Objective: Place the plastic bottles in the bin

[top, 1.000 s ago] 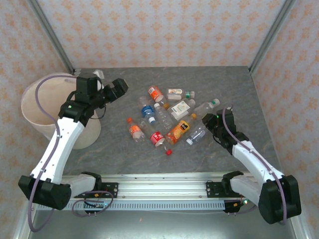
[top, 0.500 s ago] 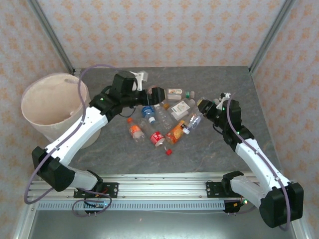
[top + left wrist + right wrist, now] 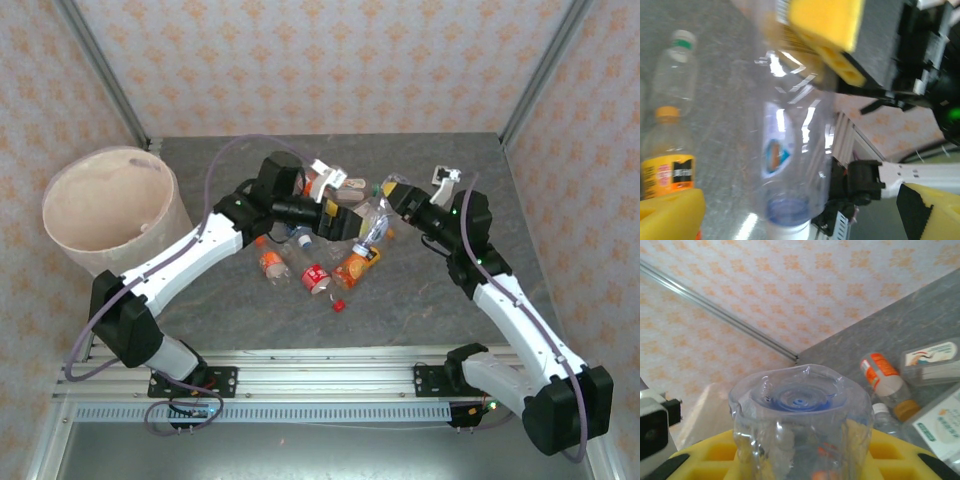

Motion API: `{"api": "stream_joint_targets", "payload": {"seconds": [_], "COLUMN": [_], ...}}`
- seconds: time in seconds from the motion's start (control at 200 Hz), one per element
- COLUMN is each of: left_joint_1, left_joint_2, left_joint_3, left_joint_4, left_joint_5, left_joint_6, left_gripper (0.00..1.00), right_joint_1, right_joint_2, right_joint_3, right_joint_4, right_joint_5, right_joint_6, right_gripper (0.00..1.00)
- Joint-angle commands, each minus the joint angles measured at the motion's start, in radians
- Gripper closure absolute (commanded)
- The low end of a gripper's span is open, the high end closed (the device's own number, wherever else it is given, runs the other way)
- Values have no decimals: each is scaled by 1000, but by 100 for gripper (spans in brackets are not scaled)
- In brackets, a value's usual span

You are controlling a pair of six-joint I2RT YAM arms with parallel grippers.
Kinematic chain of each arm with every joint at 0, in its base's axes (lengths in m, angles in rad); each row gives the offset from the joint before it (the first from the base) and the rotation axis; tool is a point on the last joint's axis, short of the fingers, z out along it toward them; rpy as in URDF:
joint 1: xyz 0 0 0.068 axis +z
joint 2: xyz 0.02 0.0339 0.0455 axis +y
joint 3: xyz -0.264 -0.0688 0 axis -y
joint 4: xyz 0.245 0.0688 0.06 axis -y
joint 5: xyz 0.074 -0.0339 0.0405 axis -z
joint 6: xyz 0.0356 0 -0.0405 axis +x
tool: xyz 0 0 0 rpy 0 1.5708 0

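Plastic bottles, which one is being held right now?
The clear bottle with the small blue label, gripped near its base by the right end effector; the other bottles lie loose on the table.

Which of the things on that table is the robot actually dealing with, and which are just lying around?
Part of the job: the bin; the clear bottle in the right gripper; the pile of bottles.
Just lying about: nothing.

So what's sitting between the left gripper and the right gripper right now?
A clear plastic bottle with a blue label, gripped by the right gripper; in the left wrist view it lies between the fingers of the open left gripper.
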Motion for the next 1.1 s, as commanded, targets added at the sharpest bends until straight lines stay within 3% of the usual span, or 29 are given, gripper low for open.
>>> {"api": "stream_joint_targets", "payload": {"seconds": [0.0,0.195,0.33,0.51,0.575,0.63,0.681,0.761,0.796,1.096], "left_joint_1": [-3,-24,-24,-24,-24,-24,-23,-23,-23,-23], "left_joint_2": [41,82,70,72,66,59,53,53,58,53], "left_joint_3": [45,96,83,92,82,75,73,85,100,109], "left_joint_4": [40,14,73,91,96,94,83,25,-9,-49], "left_joint_5": [31,19,78,117,118,97,60,-45,-100,-338], "left_joint_6": [23,27,43,29,30,30,32,43,45,30], "left_gripper": [0,6,13,41,48,48,50,54,54,55], "right_joint_1": [26,107,131,135,136,134,135,134,134,135], "right_joint_2": [8,41,60,77,76,72,69,59,55,25], "right_joint_3": [34,60,55,40,38,34,37,46,49,30], "right_joint_4": [152,163,246,336,336,331,314,232,201,131], "right_joint_5": [-49,-19,-47,-91,-92,-89,-79,-18,13,131], "right_joint_6": [59,40,65,97,91,87,81,82,78,64], "right_gripper": [69,69,69,68,68,66,62,40,34,15]}}
